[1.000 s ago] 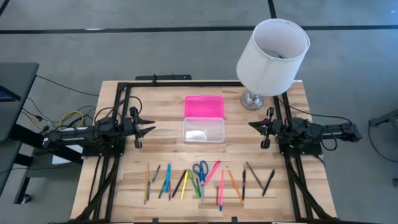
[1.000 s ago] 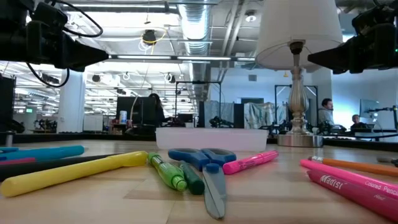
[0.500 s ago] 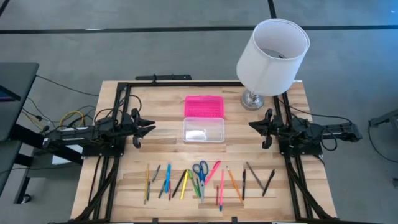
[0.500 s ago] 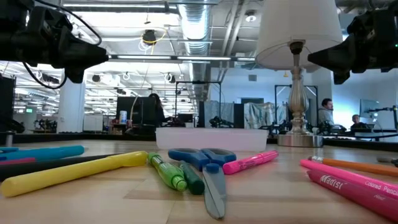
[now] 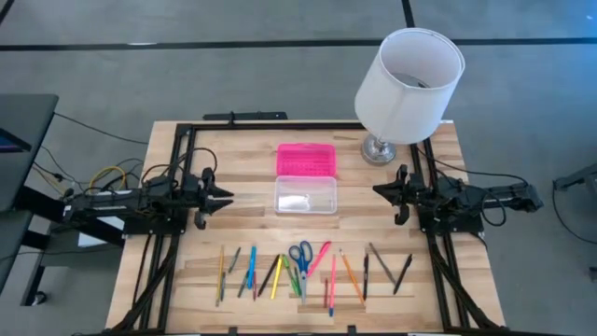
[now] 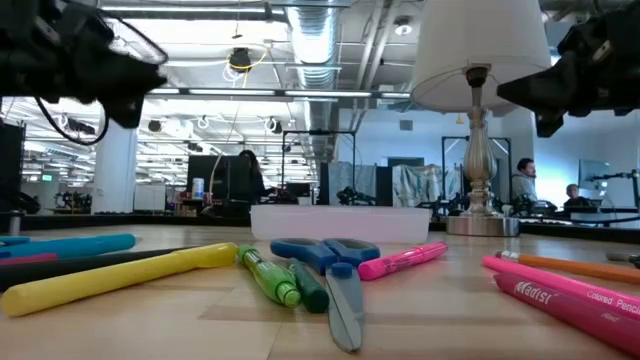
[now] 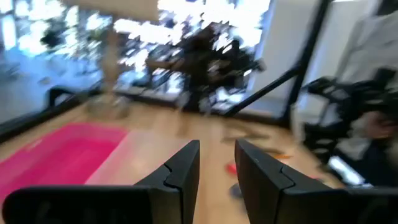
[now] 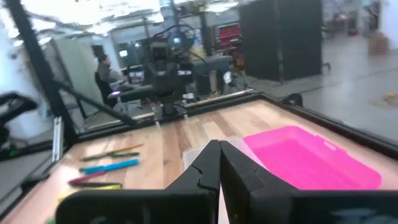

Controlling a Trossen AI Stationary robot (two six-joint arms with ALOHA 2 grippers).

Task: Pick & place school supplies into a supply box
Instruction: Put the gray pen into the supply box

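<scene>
Lying between the spread left hand (image 5: 227,195) and pressed-together right hand (image 5: 378,189), the supply box (image 5: 305,195) touches neither.

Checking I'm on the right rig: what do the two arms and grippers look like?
Both arms are black and jointed, with loose black cables; yellow wires trail behind the left one. The left gripper and right gripper each end in two angular, matte black fingers.

One camera looks straight down over the table (image 5: 233,173); another sits level at its near edge; both share the scissors (image 5: 299,254).
</scene>
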